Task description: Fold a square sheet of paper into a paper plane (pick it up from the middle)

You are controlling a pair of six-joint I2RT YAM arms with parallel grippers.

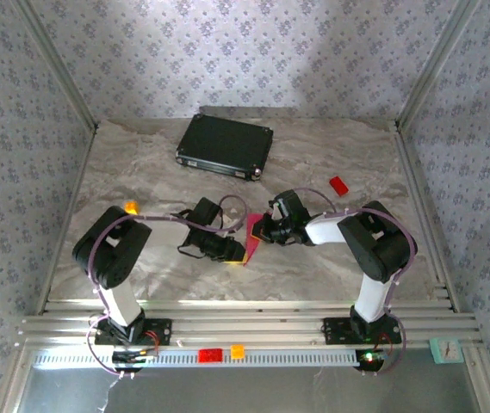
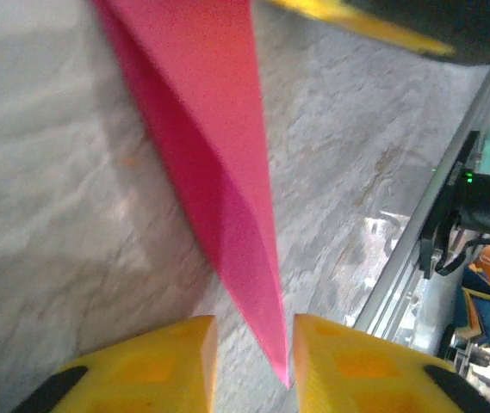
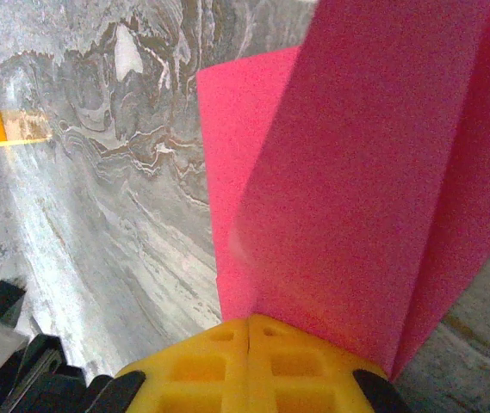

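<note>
The paper plane (image 1: 251, 234) is a slim magenta-pink dart, folded along a centre crease, held above the marble table between the two arms. My right gripper (image 3: 251, 331) is shut on its wide end, and the pink folds (image 3: 374, 172) fan out from the closed yellow jaws. The dart's pointed end (image 2: 227, 172) reaches down into the gap of my left gripper (image 2: 253, 361). Its yellow fingers (image 2: 167, 366) stand apart, and the tip lies close to the right-hand one without being pinched. In the top view my left gripper (image 1: 243, 251) sits just below-left of my right gripper (image 1: 262, 228).
A black case (image 1: 225, 144) lies at the back centre. A small red block (image 1: 338, 185) sits to the right and a tiny orange cube (image 1: 130, 206) to the left. The aluminium rail (image 1: 245, 325) runs along the near edge.
</note>
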